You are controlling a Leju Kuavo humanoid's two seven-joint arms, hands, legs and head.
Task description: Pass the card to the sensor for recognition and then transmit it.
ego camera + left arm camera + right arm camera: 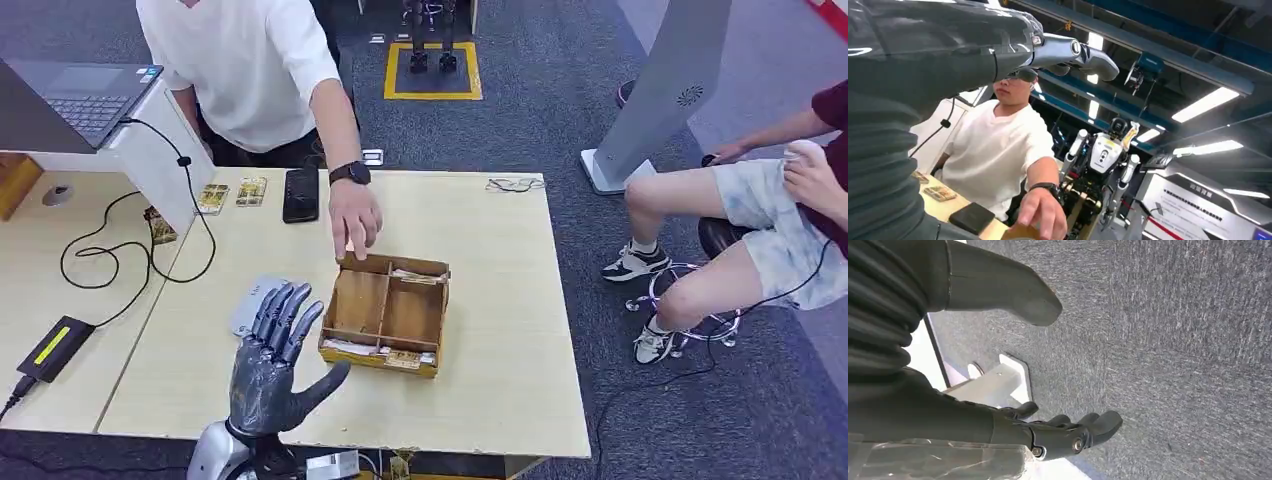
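A: From my console, the left robot hand (272, 365) is raised over the near part of the bench (500, 330), fingers spread, thumb out, holding nothing. The right robot hand (1063, 432) hangs over grey carpet (1173, 340), fingers loosely apart, also holding nothing.

B: And the cards?

A: Just beside the left robot hand sits a wooden box (387, 313) with compartments; cards (380, 350) lie along its near side, more along its far wall. A person's hand (354, 220) touches the far-left corner of the box. A grey pad (245, 305) lies partly behind the robot fingers; I cannot tell if that is the sensor.

B: The surface and the room?

A: The bench is pale wood-grain laminate. Further back lie a black phone (300, 194) and two small card stacks (232, 194); a laptop (80, 95) sits on a white stand at the left, cables trailing. Dark grey carpet surrounds it, with a yellow-bordered square (432, 72) marked on the floor. A second person (760, 220) sits at the right.

B: Any writing?

A: A wall sign (1193, 207) in the left wrist view carries text, too small to read.
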